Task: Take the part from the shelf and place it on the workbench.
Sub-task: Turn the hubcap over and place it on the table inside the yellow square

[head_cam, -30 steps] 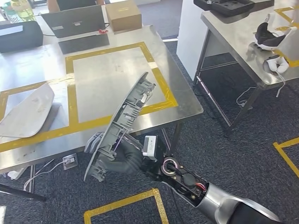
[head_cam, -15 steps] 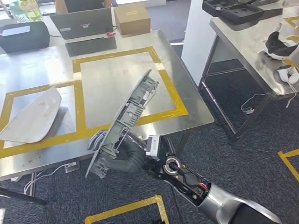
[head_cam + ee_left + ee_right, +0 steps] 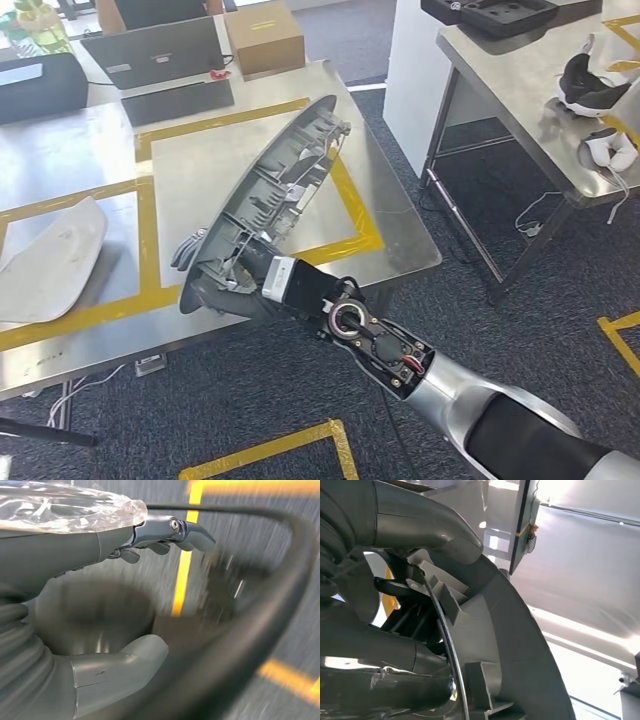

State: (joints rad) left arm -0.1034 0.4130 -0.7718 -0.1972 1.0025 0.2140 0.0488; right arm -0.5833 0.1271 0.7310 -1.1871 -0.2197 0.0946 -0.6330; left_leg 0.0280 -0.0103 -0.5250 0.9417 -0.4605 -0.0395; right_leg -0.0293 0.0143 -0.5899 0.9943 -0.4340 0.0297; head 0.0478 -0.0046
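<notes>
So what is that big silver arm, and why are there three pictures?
That arm belongs to a walking robot. The wide picture comes from a camera high on its body, looking down. The other two come from small cameras at its wrists, so they look odd and turned. Its right hand grips a long grey plastic part above a steel workbench marked with yellow tape. A pale panel, laptops and a cardboard box lie there too. Its left hand holds nothing.
</notes>
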